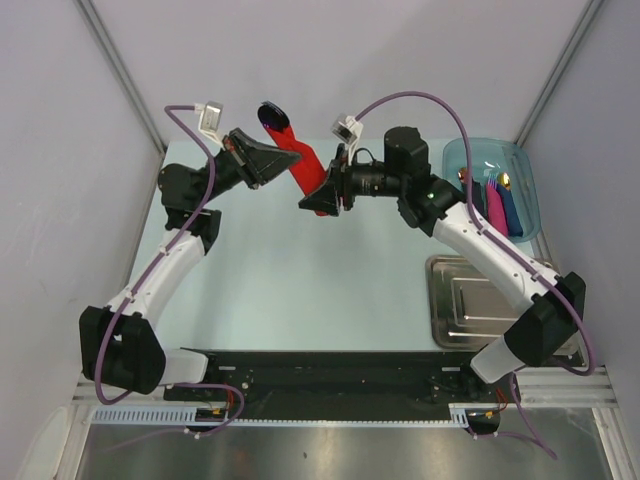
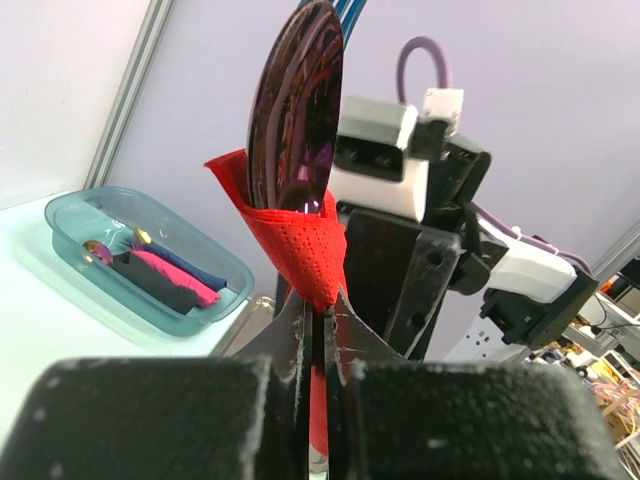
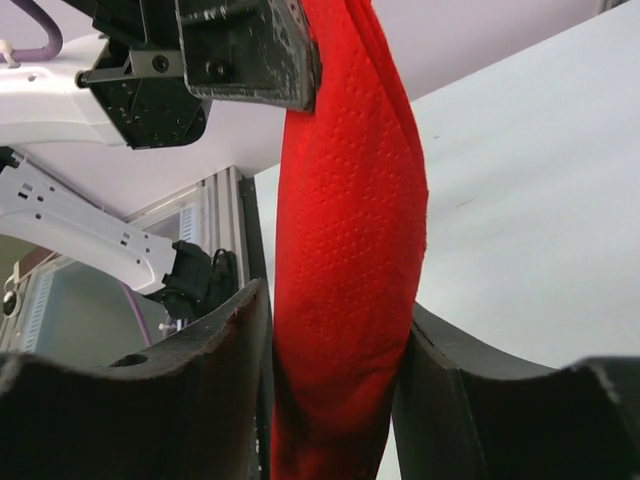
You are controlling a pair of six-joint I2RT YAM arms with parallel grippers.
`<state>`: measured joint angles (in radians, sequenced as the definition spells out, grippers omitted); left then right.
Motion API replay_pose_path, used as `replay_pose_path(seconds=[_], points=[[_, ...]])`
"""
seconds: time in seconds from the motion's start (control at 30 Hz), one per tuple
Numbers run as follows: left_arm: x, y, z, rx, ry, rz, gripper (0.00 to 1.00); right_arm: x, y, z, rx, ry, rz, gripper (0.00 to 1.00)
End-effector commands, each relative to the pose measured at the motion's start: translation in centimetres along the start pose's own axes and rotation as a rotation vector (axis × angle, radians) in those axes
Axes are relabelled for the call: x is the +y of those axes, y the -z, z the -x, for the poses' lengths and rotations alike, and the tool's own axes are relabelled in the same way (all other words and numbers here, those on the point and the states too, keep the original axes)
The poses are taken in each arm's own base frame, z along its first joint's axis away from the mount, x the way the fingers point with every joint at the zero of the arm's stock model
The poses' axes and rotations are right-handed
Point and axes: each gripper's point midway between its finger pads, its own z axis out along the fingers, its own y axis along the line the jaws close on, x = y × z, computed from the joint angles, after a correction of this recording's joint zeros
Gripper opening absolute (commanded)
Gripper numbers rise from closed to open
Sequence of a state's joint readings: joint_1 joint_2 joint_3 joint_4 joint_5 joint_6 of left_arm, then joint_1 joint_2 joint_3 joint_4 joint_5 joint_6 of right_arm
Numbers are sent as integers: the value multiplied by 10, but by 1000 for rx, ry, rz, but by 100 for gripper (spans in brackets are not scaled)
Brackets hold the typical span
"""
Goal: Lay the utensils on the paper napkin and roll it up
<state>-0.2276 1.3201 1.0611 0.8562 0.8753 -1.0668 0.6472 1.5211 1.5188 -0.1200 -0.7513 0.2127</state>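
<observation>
The red paper napkin [image 1: 306, 167] is rolled into a tube and held in the air between both arms. The purple spoon bowl [image 1: 271, 115] sticks out of its top end. In the left wrist view the bowl [image 2: 295, 110] rises from the red roll [image 2: 308, 245], with thin blue tips [image 2: 345, 8] just behind it. My left gripper [image 2: 322, 315] is shut on the roll just below the bowl. My right gripper [image 3: 335, 340] is part open around the roll's [image 3: 345, 230] lower part. The utensil handles are hidden inside.
A teal tub [image 1: 452, 158] at the back right holds pink, dark blue and black rolls [image 1: 497, 205] with gold spoon heads. It also shows in the left wrist view [image 2: 70, 205]. A metal tray [image 1: 480, 300] lies at the right, under the right arm.
</observation>
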Motion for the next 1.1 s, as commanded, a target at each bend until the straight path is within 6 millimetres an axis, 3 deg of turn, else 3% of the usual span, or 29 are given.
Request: replay_pose_path(seconds=[0.0, 0.07, 0.23, 0.37, 0.47, 0.57, 0.67, 0.7, 0.9, 1.07], points=[[-32, -7, 21, -41, -81, -87, 0, 15, -6, 17, -35, 37, 72, 52], [-31, -7, 19, -38, -78, -84, 0, 11, -6, 16, -32, 32, 47, 61], [-11, 0, 17, -48, -61, -9, 0, -13, 14, 35, -61, 53, -97, 71], [12, 6, 18, -66, -26, 70, 0, -47, 61, 73, -138, 73, -266, 79], [23, 8, 21, -70, -10, 103, 0, -53, 92, 110, -217, 115, -340, 80], [27, 7, 21, -65, -7, 108, 0, -48, 104, 130, -263, 148, -363, 73], [29, 6, 23, -69, 2, 109, 0, -34, 104, 138, -288, 170, -342, 61], [29, 5, 24, -71, 5, 107, 0, -27, 98, 136, -283, 170, -323, 52], [25, 4, 26, -73, 5, 97, 0, -1, 67, 118, -232, 180, -195, 28], [23, 4, 27, -74, 6, 96, 0, 7, 40, 94, -169, 174, -121, 24]])
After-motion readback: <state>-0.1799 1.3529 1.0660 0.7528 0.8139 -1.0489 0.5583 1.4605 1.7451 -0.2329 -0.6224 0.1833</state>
